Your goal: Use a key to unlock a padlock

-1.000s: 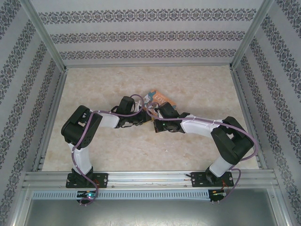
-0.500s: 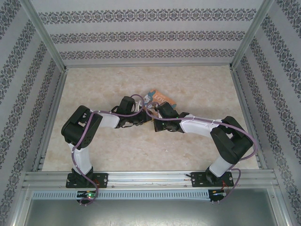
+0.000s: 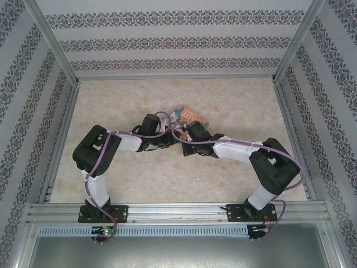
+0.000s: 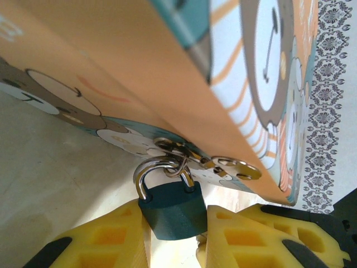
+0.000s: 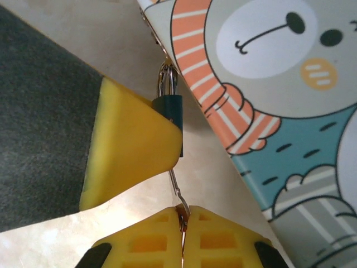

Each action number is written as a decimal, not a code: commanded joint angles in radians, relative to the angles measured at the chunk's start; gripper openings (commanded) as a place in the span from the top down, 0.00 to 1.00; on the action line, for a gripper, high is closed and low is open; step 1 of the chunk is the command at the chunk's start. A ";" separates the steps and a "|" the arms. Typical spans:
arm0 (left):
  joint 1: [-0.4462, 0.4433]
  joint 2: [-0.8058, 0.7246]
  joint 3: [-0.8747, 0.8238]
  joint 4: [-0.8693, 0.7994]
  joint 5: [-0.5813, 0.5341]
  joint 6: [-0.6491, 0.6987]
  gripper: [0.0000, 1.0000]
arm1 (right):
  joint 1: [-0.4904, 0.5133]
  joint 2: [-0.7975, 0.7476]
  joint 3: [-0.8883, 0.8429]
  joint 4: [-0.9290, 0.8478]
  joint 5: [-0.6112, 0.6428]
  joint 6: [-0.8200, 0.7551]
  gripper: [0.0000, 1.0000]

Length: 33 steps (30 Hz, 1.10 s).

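Note:
The small teal padlock (image 4: 174,211) hangs by its silver shackle (image 4: 146,172) from the metal hasp (image 4: 234,167) of the orange cartoon box (image 4: 167,72). Both shackle legs sit in the body. My left gripper (image 4: 175,226) is shut on the padlock body, one yellow finger on each side. In the right wrist view, my right gripper (image 5: 182,215) is shut on the key (image 5: 176,183). Its thin blade runs up to the underside of the padlock (image 5: 169,107), beside the left gripper's yellow finger (image 5: 134,145). From above, the two grippers (image 3: 177,142) meet just in front of the box (image 3: 191,116).
The box lies on the beige marbled table (image 3: 234,106), just behind the two wrists. Patterned walls (image 3: 167,39) and aluminium frame posts (image 3: 293,50) enclose the table on three sides. The arms' bases are bolted to the rail (image 3: 178,212) at the near edge.
The right wrist has shifted slightly toward the box and the padlock. The left arm has stayed still, holding the padlock.

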 commanded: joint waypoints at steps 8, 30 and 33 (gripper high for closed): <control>-0.023 -0.034 0.024 -0.019 0.045 -0.016 0.75 | 0.012 -0.002 -0.004 0.113 0.087 -0.098 1.00; -0.023 -0.032 0.031 -0.024 0.055 -0.028 0.75 | 0.037 0.028 0.001 0.201 0.120 -0.133 1.00; -0.023 -0.033 0.030 -0.026 0.054 -0.029 0.75 | 0.043 0.028 0.002 0.239 0.116 -0.133 1.00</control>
